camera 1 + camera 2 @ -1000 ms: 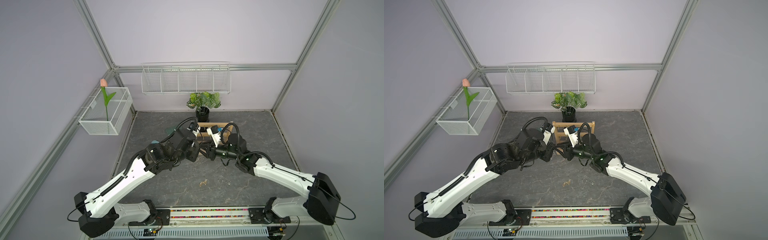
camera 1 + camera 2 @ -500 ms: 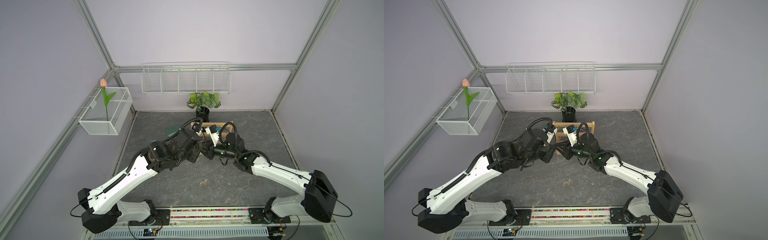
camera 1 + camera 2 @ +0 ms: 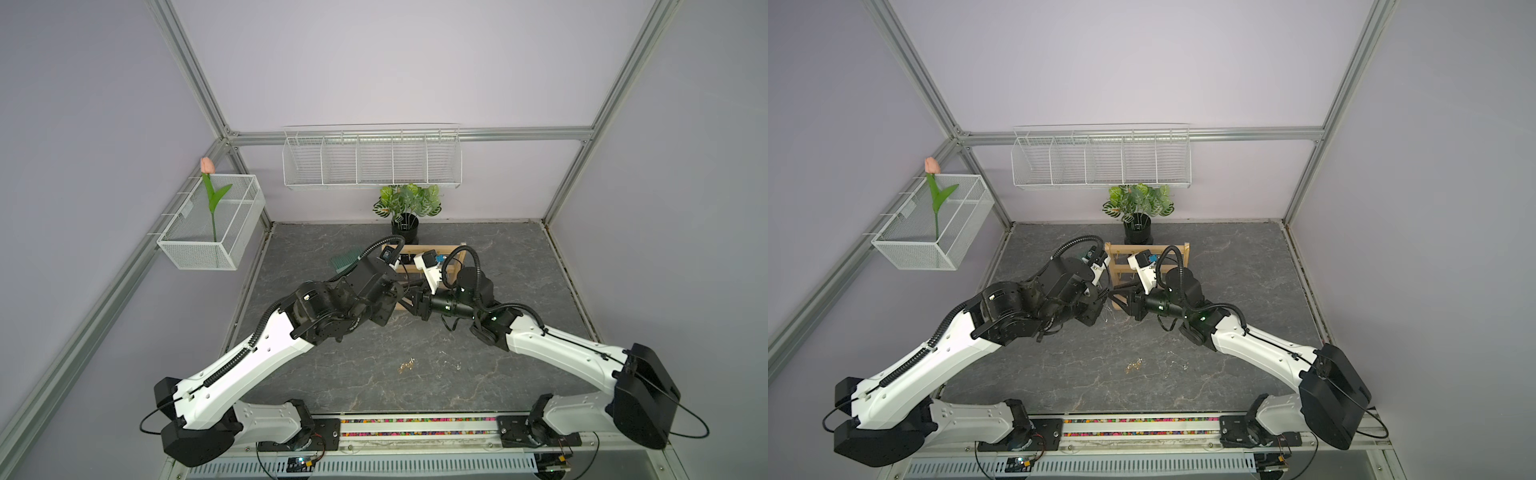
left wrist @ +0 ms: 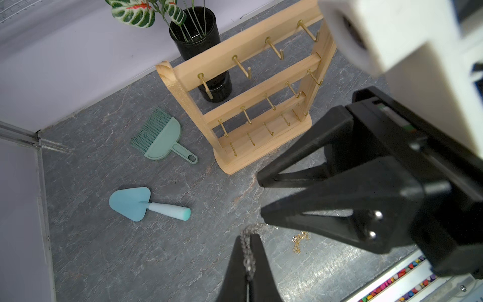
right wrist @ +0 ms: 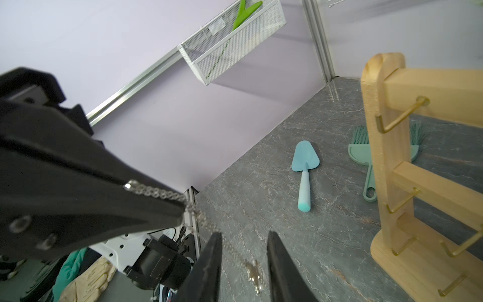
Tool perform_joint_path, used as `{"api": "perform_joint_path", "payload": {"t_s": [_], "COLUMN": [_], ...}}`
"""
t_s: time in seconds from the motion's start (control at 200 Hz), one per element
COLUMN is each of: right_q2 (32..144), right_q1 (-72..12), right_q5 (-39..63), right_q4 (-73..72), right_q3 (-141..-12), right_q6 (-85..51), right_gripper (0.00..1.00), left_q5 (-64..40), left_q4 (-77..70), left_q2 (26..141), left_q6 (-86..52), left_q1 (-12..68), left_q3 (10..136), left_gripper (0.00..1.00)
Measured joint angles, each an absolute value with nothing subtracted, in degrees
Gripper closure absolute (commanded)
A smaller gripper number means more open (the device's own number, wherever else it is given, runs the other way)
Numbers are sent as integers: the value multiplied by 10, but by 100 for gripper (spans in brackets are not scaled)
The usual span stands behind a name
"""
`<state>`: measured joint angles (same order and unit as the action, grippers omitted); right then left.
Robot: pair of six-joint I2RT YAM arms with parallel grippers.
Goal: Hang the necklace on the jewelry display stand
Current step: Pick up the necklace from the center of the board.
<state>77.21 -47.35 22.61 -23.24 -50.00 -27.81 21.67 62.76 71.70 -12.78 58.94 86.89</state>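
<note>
My left gripper is shut on the necklace, a thin silver chain pinched between its fingertips. The chain runs off the left gripper's tip and hangs down between the fingers of my right gripper, which stands open; a small pendant dangles in the gap. The two grippers meet tip to tip in front of the jewelry display stand, as both top views show, the right gripper pointing at the left. The light wooden stand stands upright, and the gold hooks I can see are bare.
A gold chain and a small silver piece lie on the grey table near the front. A green brush and a blue trowel lie left of the stand. A potted plant stands behind it; white wire baskets hang on the walls.
The left arm has barely moved, its tip still up against the right gripper. The right gripper's fingers narrowed and spread again.
</note>
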Motion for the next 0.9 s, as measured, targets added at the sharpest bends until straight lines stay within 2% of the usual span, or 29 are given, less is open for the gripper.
{"api": "perform_joint_path", "payload": {"t_s": [0.21,0.445,0.555,0.9], "right_q2": [772,798,801,833], "right_q1": [-477,-482,-481,-482], "right_q5": [253,247,237,227], "right_q4": [-238,-257,-260,-287], "right_q3": [-494,-495,-495,-512], "right_q6": [-276,-278,-279,-293], "right_gripper": [61,68,67,51], "left_q5": [213,203,201,192], "left_q4": [626,624,624,603], "left_q2": [721,729,729,727], "left_q6": [-128,-128,-128,-130], "left_q1": [589,591,592,592], "left_q3": [874,879,879,879], "left_gripper": [100,100,100,100]}}
